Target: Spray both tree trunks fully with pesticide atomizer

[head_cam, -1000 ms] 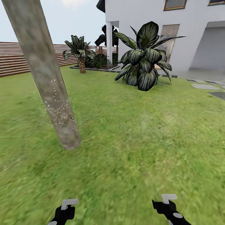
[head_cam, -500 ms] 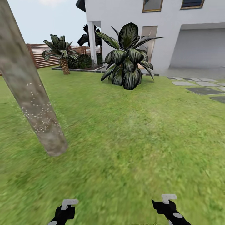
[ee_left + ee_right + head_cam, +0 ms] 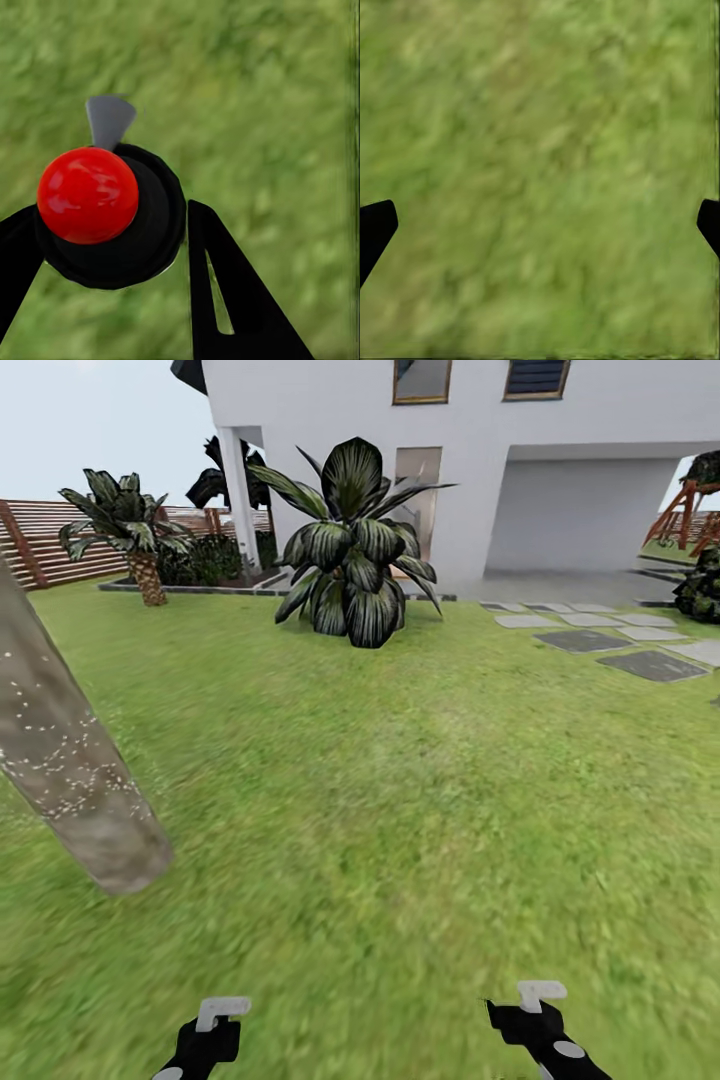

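Left claw (image 3: 112, 247) pinches the pesticide atomizer (image 3: 105, 217), red ball cap up, nozzle pointing out over the grass, held ready to spray; right claw (image 3: 540, 225) is spread wide with nothing in it, parked low over the lawn (image 3: 400, 810). Off to the left, the tree trunk (image 3: 60, 770) leans close by, dotted with whitish pesticide specks (image 3: 55, 765). Farther off, a broad-leafed bush (image 3: 350, 560) and the white house (image 3: 560, 470) — I'd judge the second tree is being sought

- A white house (image 3: 560, 470) stands behind the broad-leafed bush (image 3: 350, 550).
- Stepping stones (image 3: 610, 645) lie right of that bush.
- A slatted fence (image 3: 45, 545) runs left of it.
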